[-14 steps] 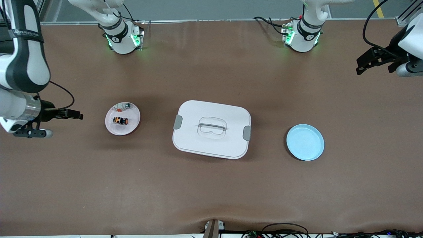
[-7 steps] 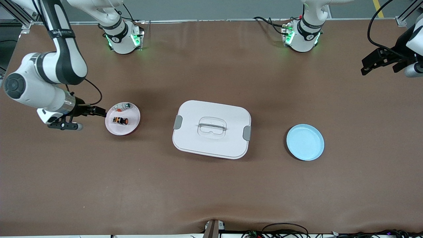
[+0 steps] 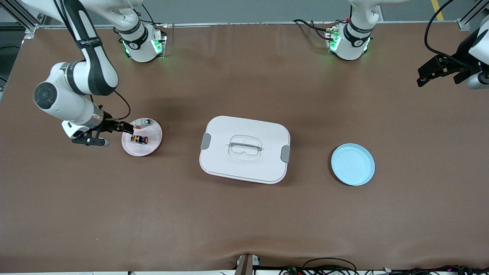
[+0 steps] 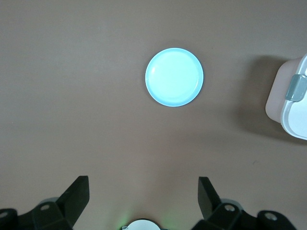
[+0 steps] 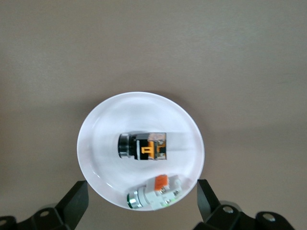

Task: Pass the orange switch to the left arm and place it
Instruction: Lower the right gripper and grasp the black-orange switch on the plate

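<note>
The orange switch point(image 3: 139, 139) lies on its side on a small pinkish-white plate point(image 3: 151, 147) toward the right arm's end of the table. In the right wrist view the switch point(image 5: 143, 146) lies in the middle of the plate point(image 5: 100, 143). My right gripper point(image 3: 128, 128) is open and empty over the plate's rim; in its wrist view point(image 5: 141, 199) the jaws stand wide apart. The white box point(image 3: 245, 149) sits mid-table with its lid on. My left gripper point(image 3: 423, 76) is open and empty, up over the left arm's end of the table; in its wrist view point(image 4: 144, 191) the jaws are spread.
A whitish-grey part with green and red bits point(image 3: 144, 122) shares the pinkish-white plate point(image 5: 153, 193). A light blue plate point(image 3: 352, 164) lies empty toward the left arm's end and shows in the left wrist view point(image 4: 174, 76), with the box's clip edge point(image 4: 293, 96) beside it.
The right arm has swung in from the table's end, and its gripper has gone from beside the plate to over its rim. The left gripper has shifted only slightly.
</note>
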